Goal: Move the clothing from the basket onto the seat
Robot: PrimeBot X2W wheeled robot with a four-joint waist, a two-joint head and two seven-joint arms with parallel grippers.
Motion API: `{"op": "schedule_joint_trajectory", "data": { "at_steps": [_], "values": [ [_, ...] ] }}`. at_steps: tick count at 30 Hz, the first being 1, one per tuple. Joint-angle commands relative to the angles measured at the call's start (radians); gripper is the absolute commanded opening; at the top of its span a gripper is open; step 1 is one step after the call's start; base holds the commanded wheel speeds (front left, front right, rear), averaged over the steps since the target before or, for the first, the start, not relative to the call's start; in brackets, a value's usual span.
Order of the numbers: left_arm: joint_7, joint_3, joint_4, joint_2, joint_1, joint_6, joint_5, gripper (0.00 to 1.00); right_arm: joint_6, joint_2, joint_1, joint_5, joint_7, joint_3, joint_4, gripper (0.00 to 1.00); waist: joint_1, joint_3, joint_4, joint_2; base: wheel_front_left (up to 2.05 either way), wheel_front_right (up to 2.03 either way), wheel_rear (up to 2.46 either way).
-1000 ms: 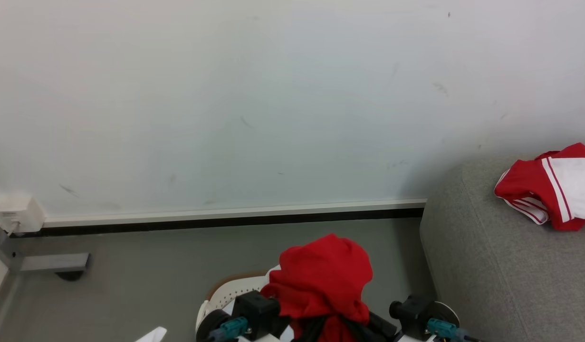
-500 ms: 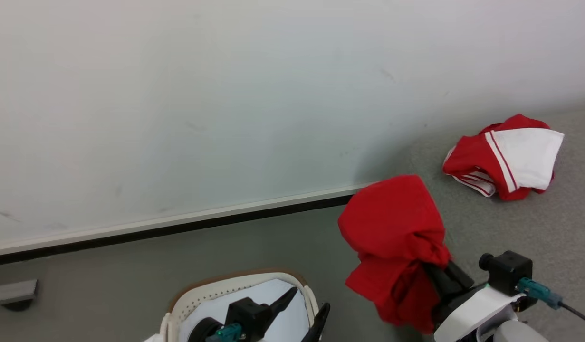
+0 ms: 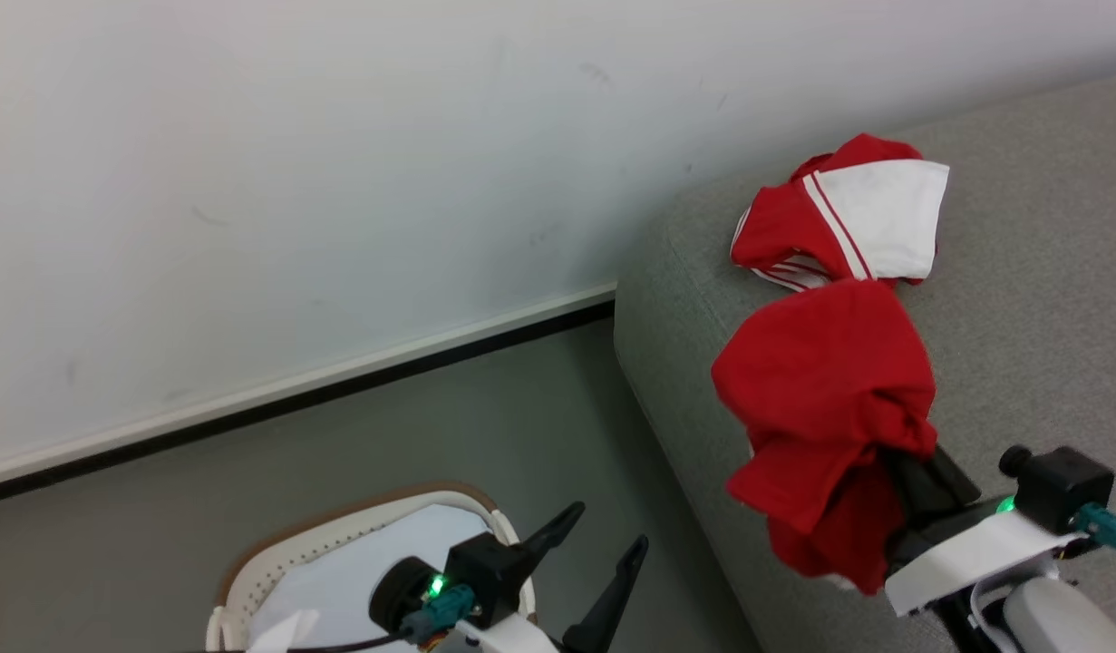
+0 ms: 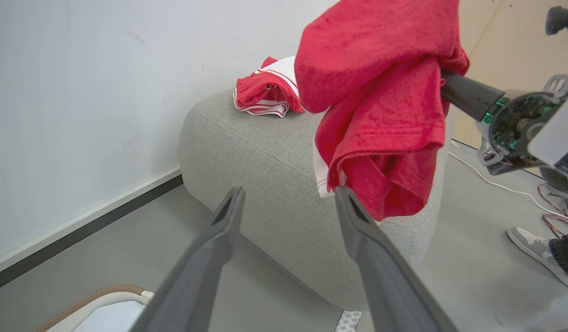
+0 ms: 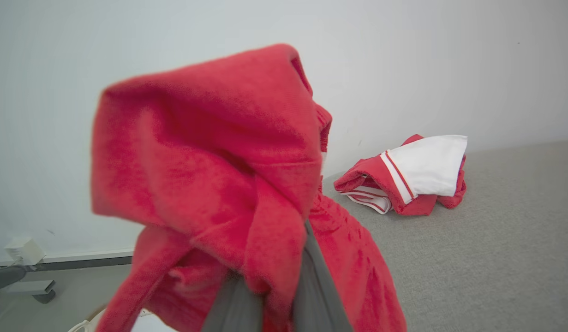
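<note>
Red garment [image 3: 825, 390]: soft, light, limp, towelling-like. Bunched and pinched in right claw [image 3: 911, 481], clamped narrow, held up over edge of seat [image 3: 1020, 363]. Probably non-slip, unbreakable, drapes freely; best gripped at thick bunch. Second garment [image 3: 848, 227], red with white stripes, lying on seat near wall. Left claw [image 3: 609, 526] spread wide, empty, beside basket [image 3: 340, 535]. No brand, label or writing legible.

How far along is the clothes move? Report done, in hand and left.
Done: one striped garment lies on the sofa. In hand: the right claw is shut on a red garment, held above the sofa's near edge. Left: lay it down and let go. The basket's visible part shows white liner and no red, the open left claw by it, so this may be the last piece.
</note>
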Motion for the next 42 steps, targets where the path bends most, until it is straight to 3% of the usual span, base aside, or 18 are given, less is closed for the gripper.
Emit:
{"op": "schedule_joint_trajectory", "data": {
  "at_steps": [1, 8, 14, 20, 26, 29, 30, 31, 32, 35, 42],
  "values": [
    [-0.003, 0.003, -0.009, 0.013, -0.028, -0.004, 0.01, 1.0, -0.002, 0.007, -0.042, -0.016, -0.003, -0.031, -0.007, 0.0, 0.0, 0.072, -0.013, -0.0001, 0.0, 0.0, 0.0],
    [0.007, 0.019, -0.056, 0.055, -0.14, -0.018, 0.031, 1.0, -0.002, 0.002, -0.249, -0.103, 0.001, -0.3, 0.031, 0.0, 0.0, 0.285, 0.035, -0.0001, 0.0, 0.0, 0.0],
    [0.012, 0.053, -0.086, 0.088, -0.224, -0.018, 0.044, 1.0, -0.002, -0.049, -0.529, -0.2, 0.084, -0.589, 0.133, 0.0, 0.0, 0.484, 0.099, -0.0001, 0.0, 0.0, 0.0],
    [-0.005, 0.072, -0.12, 0.108, -0.306, -0.024, 0.052, 1.0, -0.002, -0.117, -0.77, -0.406, 0.173, -0.875, 0.276, 0.0, 0.0, 0.674, 0.188, -0.0001, 0.0, 0.0, 0.0],
    [-0.048, 0.087, -0.13, 0.093, -0.369, -0.018, 0.056, 1.0, -0.002, -0.109, -0.863, -0.619, 0.155, -1.124, 0.376, 0.0, 0.0, 0.77, 0.269, -0.0001, 0.0, 0.0, 0.0],
    [-0.06, 0.087, -0.123, 0.095, -0.378, -0.018, 0.057, 1.0, -0.002, -0.085, -0.862, -0.677, 0.139, -1.181, 0.411, 0.04, 0.0, 0.773, 0.279, -0.0001, 0.0, 0.0, 0.0],
    [-0.067, 0.086, -0.119, 0.098, -0.384, -0.019, 0.06, 1.0, -0.002, -0.076, -0.862, -0.702, 0.121, -1.209, 0.421, 0.36, 0.0, 0.772, 0.279, -0.0001, 0.0, 0.0, 0.0],
    [-0.071, 0.085, -0.117, 0.1, -0.388, -0.02, 0.062, 1.0, -0.002, -0.064, -0.864, -0.726, 0.106, -1.229, 0.432, 0.91, 0.0, 0.768, 0.276, -0.0001, 0.0, 0.0, 0.0],
    [-0.077, 0.084, -0.114, 0.103, -0.391, -0.02, 0.063, 1.0, -0.002, -0.049, -0.862, -0.749, 0.092, -1.239, 0.446, 1.0, 0.0, 0.759, 0.272, -0.0001, 0.0, 0.0, 0.0],
    [-0.089, 0.082, -0.1, 0.104, -0.385, -0.021, 0.053, 1.0, -0.002, -0.021, -0.838, -0.801, 0.049, -1.211, 0.468, 1.0, 0.0, 0.712, 0.255, -0.0001, 0.0, 0.0, 0.0],
    [-0.109, 0.079, -0.054, 0.098, -0.327, -0.009, 0.026, 1.0, -0.002, 0.03, -0.694, -0.785, 0.003, -1.0, 0.441, 1.0, 0.0, 0.535, 0.207, -0.0001, 0.0, 0.0, 0.0]
  ]
}}
